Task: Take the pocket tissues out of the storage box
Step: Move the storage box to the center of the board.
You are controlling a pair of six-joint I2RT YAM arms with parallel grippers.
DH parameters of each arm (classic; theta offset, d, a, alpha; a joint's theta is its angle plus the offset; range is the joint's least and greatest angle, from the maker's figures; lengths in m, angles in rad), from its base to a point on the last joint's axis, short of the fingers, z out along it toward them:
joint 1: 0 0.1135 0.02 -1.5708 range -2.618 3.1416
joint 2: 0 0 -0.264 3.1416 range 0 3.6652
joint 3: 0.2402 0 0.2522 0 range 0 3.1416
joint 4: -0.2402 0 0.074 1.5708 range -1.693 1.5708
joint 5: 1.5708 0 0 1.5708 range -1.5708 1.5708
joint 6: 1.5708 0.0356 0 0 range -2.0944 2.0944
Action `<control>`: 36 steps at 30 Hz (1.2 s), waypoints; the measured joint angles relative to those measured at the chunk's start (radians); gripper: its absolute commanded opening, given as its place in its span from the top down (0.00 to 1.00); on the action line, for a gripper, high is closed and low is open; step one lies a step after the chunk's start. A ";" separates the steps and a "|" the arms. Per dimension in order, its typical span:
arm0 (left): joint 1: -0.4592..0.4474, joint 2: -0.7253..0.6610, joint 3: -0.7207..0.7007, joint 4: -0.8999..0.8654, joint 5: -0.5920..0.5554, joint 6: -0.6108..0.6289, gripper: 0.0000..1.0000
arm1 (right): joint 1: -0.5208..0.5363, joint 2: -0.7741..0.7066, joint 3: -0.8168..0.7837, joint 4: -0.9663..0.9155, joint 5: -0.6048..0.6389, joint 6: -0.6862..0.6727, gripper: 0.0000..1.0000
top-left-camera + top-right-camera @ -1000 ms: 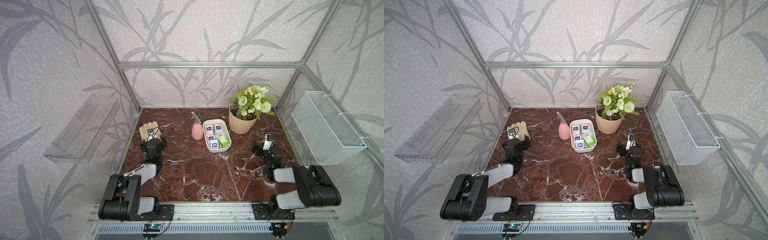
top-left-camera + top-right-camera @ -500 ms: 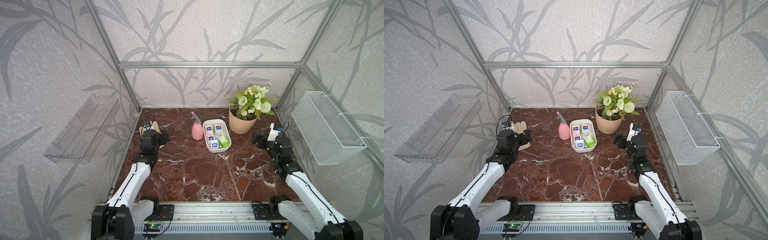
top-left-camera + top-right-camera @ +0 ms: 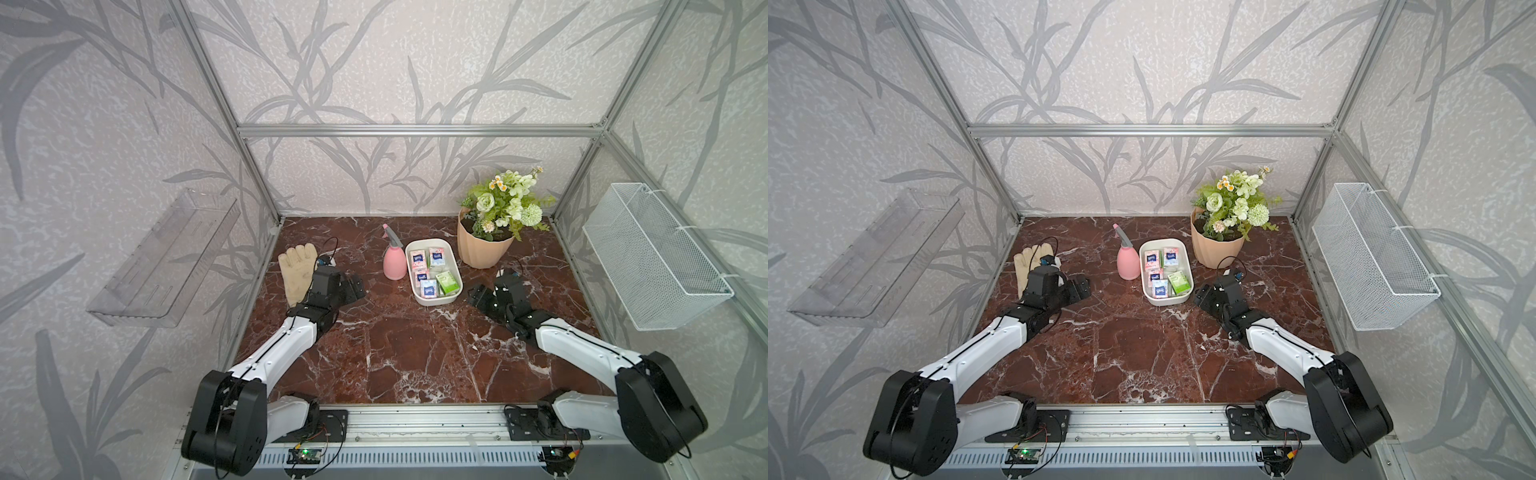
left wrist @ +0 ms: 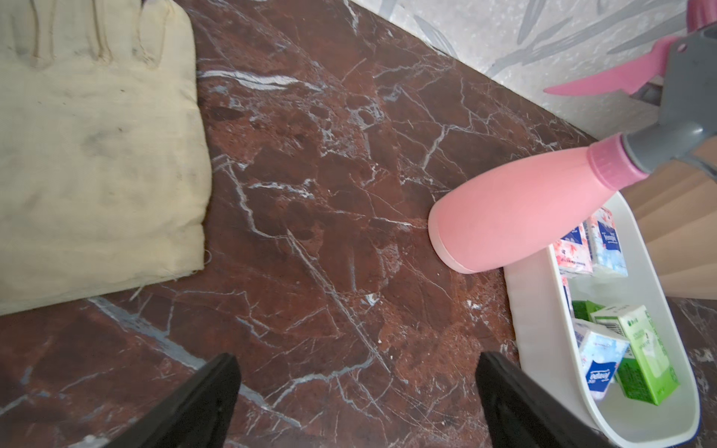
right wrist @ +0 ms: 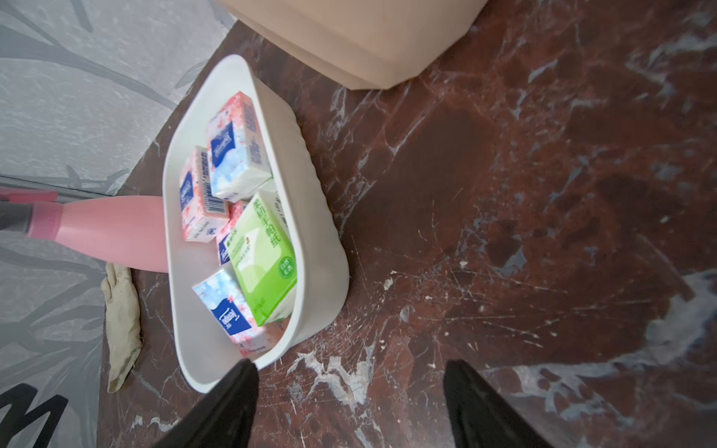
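The storage box (image 3: 409,266), a shallow white tub, sits at the back middle of the marble floor in both top views (image 3: 1143,270). Several pocket tissues lie inside it: pink and pale-blue floral packets (image 3: 417,259) and a green one (image 3: 449,282). My right gripper (image 3: 478,295) hovers just right of the box's near corner, open and empty. In the right wrist view the box wall (image 5: 322,248) and the green packet (image 5: 264,248) lie just beyond my fingers (image 5: 240,388). My left gripper (image 3: 353,286) is open and empty over bare floor, left of the box (image 4: 543,310).
A pink spray bottle (image 3: 394,264) stands against the box's left side. A peach flower pot (image 3: 484,245) stands behind its right end. A cream glove (image 3: 296,270) lies by the left arm. A wire basket (image 3: 652,266) and a clear shelf (image 3: 166,257) hang on the side walls.
Both arms have unfolded from near the front rail and reached inward. The right gripper now sits beside the box and its jaws have narrowed a little. The left gripper has moved right of the glove.
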 measured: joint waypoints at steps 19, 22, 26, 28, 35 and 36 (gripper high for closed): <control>-0.022 -0.001 -0.026 -0.015 0.003 -0.019 0.00 | -0.004 0.286 0.059 0.284 -0.114 0.151 0.51; -0.022 -0.009 -0.030 -0.023 0.000 -0.018 0.00 | -0.007 0.302 0.068 0.298 -0.124 0.162 0.65; -0.022 -0.016 -0.031 -0.029 -0.005 -0.016 0.00 | -0.007 0.302 0.071 0.301 -0.140 0.173 0.74; -0.022 -0.019 -0.031 -0.032 -0.006 -0.014 0.00 | -0.007 0.299 0.071 0.296 -0.140 0.179 0.77; -0.022 -0.026 -0.031 -0.042 -0.009 -0.010 0.00 | 0.019 0.250 0.048 0.230 -0.126 0.193 0.84; -0.022 -0.028 -0.031 -0.045 -0.009 -0.010 0.00 | 0.027 0.236 0.043 0.213 -0.120 0.196 0.84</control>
